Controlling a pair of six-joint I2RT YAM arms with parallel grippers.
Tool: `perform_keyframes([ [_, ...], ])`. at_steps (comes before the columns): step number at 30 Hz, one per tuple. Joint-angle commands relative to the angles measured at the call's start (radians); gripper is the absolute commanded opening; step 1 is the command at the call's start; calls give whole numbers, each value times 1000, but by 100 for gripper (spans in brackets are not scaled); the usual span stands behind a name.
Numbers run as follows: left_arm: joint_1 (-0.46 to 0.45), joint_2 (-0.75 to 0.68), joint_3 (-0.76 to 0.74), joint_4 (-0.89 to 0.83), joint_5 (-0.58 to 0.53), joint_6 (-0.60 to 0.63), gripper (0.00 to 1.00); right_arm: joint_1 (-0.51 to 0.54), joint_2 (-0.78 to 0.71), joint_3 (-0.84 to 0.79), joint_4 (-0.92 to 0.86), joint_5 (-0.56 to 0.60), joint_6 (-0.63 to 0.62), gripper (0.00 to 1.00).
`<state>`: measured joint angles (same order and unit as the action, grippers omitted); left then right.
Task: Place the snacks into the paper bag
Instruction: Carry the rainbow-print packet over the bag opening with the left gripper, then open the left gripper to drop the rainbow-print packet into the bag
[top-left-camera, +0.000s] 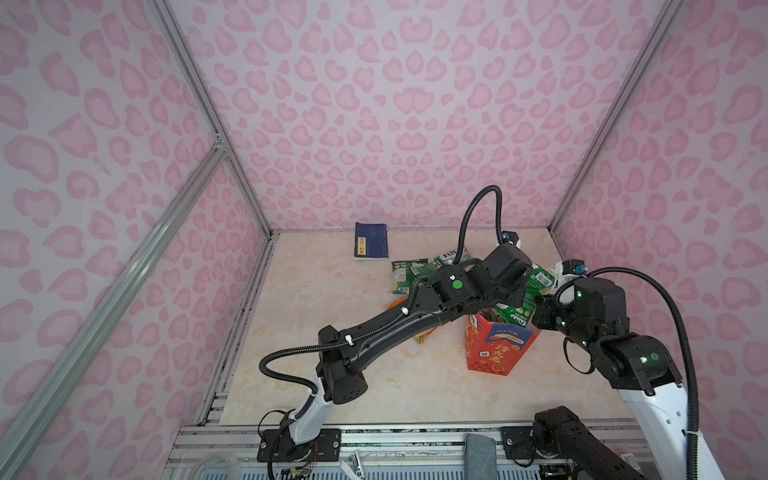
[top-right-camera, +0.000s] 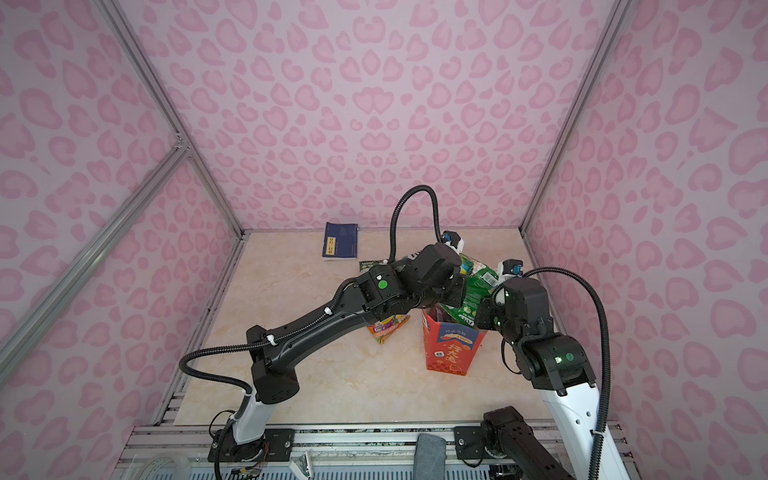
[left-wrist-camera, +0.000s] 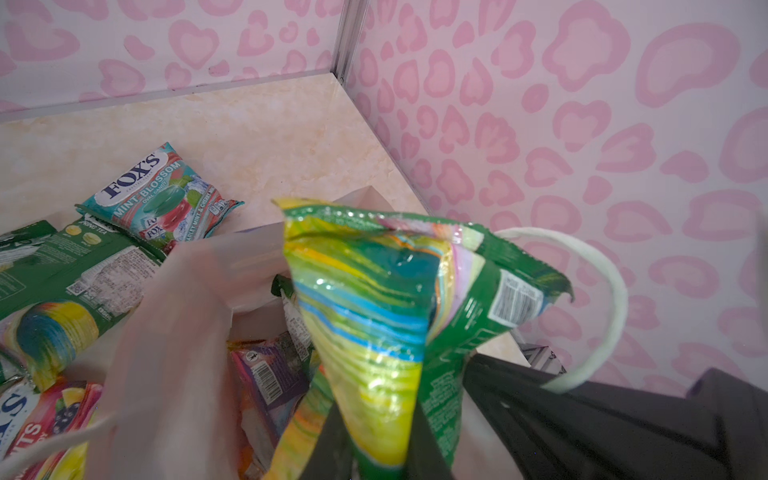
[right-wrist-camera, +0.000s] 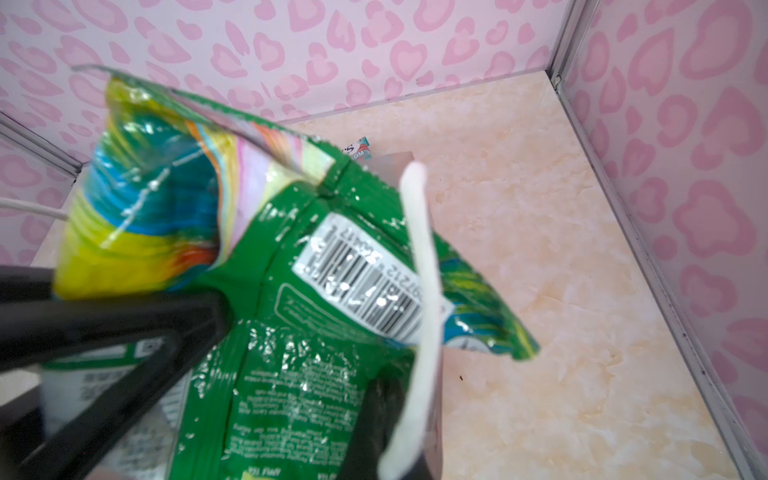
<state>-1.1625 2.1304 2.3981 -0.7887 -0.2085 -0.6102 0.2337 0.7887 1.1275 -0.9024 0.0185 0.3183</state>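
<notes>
Reaching way across from its near-left base, the left arm (top-left-camera: 395, 328) is stretched long and low toward the far right, with its wrist bent down over the paper bag (top-left-camera: 498, 349). The left gripper (left-wrist-camera: 376, 453) is pinched narrow on one end of a crinkly green packet (left-wrist-camera: 374, 311), and the rest of that packet sticks up tilted over the bag's open mouth, not down inside. The bag stands upright on the marble table (top-left-camera: 332, 353), right of the middle. The right arm (top-left-camera: 598, 307) comes up from the near right, elbow high and folded, forearm pointing left at the bag's right rim. The right gripper (left-wrist-camera: 494, 378) is clamped tight there, right where the white cord handle (left-wrist-camera: 615, 291) loops up; it looks like it has the rim itself, though the exact pinch is blurry. A purple packet (left-wrist-camera: 270, 374) sits inside the bag. Loose ones lie on the table to the far left of it: a teal FOX'S packet (left-wrist-camera: 162, 191) and a couple of green packets (top-left-camera: 409, 274). An orange-purple packet (top-right-camera: 388, 326) lies just left of the bag, under the forearm. A dark-blue booklet (top-left-camera: 371, 246) lies flat by the far wall.
</notes>
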Motion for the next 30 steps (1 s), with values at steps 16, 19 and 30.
perform_keyframes([
  [16,-7,32,-48,-18,-16,-156,16,1,-9,-2,16,-5,-7,0],
  [19,-9,34,-58,-18,-21,-165,16,1,-14,1,11,-2,-9,0],
  [30,-9,52,-81,-23,-59,-192,18,1,-32,-5,2,9,-13,0],
])
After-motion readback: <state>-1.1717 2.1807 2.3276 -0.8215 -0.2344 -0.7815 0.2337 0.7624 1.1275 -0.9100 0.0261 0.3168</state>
